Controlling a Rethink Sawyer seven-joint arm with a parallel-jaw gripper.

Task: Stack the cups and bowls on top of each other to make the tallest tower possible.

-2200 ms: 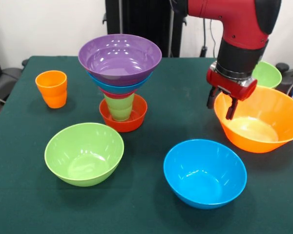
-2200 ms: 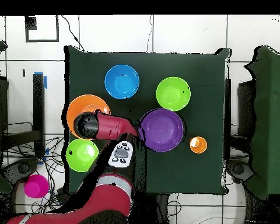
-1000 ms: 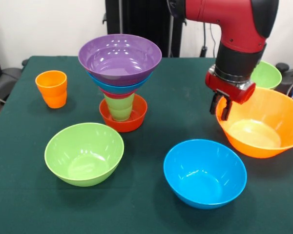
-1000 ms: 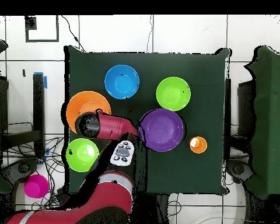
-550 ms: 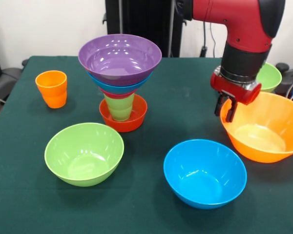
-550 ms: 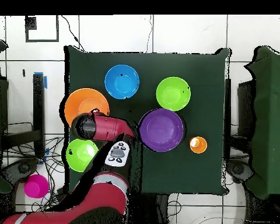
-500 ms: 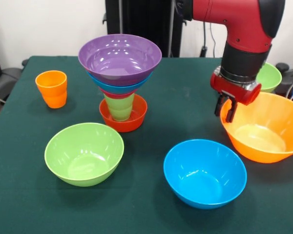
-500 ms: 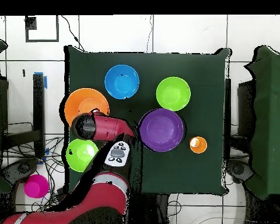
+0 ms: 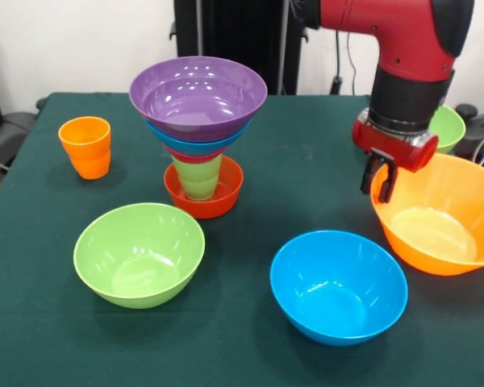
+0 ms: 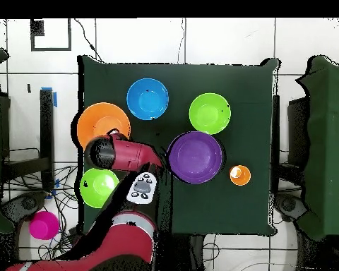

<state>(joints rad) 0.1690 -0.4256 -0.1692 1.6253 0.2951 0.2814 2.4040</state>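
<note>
Green table (image 9: 306,161): tool (image 9: 380,181) gripping orange bowl (image 9: 448,234)

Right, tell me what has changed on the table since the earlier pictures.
The gripper, its jaws closed on the rim of the large orange bowl, has dragged that bowl toward the right in the front view, nearer the table edge. The tower, orange cup, blue bowl and both lime green bowls stayed put.
</note>
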